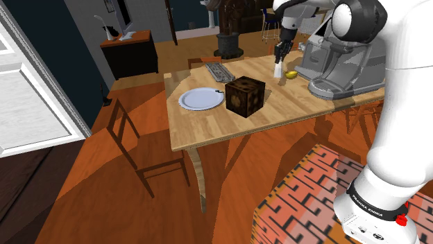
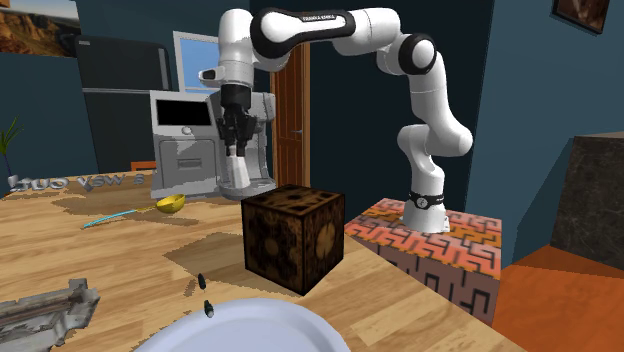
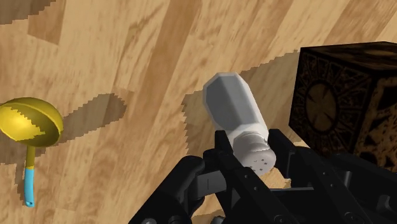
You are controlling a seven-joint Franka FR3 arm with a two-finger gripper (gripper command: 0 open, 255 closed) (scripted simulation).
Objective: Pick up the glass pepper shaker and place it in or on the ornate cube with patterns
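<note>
I have the gripper point(image 3: 253, 151) clamped on the shaker point(image 3: 235, 111) near its holed cap, fingers closed only to the shaker's width. The shaker hangs tilted over the wooden table point(image 1: 208, 128), between the yellow ladle point(image 3: 28, 121) and the dark patterned cube point(image 3: 343, 102). Its base looks just off the wood, though I can't be sure.

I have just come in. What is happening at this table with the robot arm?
The white arm's black gripper has its jaws shut on a pale pepper shaker, clasped near its perforated cap, over the wooden table. The dark patterned cube stands beside it, with nothing on top yet. A yellow ladle lies apart from both.
</note>
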